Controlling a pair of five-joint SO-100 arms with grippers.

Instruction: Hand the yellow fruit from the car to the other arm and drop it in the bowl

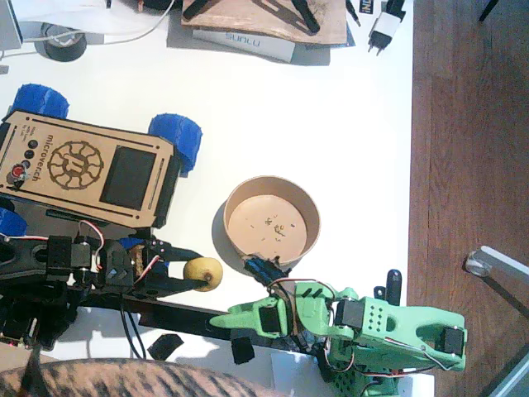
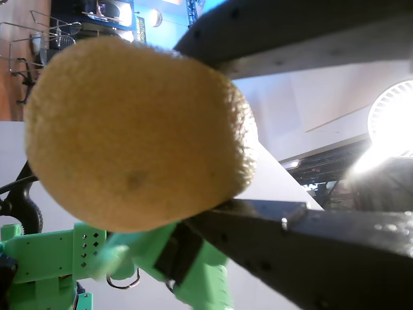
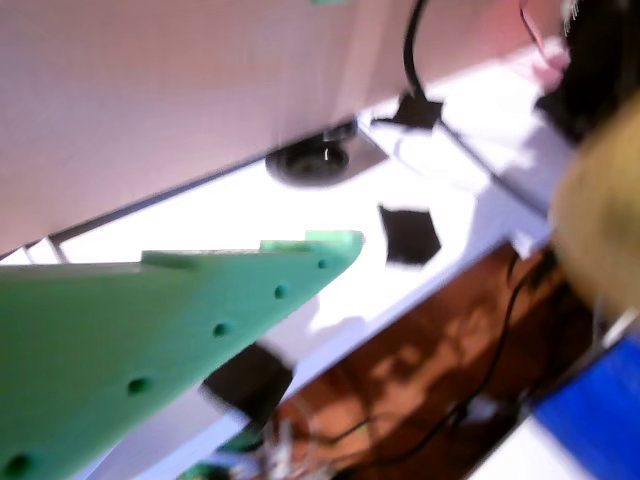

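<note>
Along the desk's (image 1: 347,124) near edge the left arm's black claw (image 1: 192,273) is clamped on the yellow fruit (image 1: 203,274), held just left of the green arm's pointed claw (image 1: 221,319); a small gap of white desk lies between fruit and green tip; whether the green claw is wide or narrow I cannot tell. In a wrist view the fruit (image 2: 139,132) fills the frame, dull yellow, rounded, finely pitted, pinched between two flat black fingers (image 2: 303,242); in a wrist view a smooth green perforated finger (image 3: 170,330) points toward a blurred yellow patch at the right edge. Just beyond the fruit sits the bowl (image 1: 272,220), round, tan paper, pale speckled bottom, bare desk between it and the right edge. Farther left stands the car (image 1: 83,168), flat light wood, blue ridged wheels.
</note>
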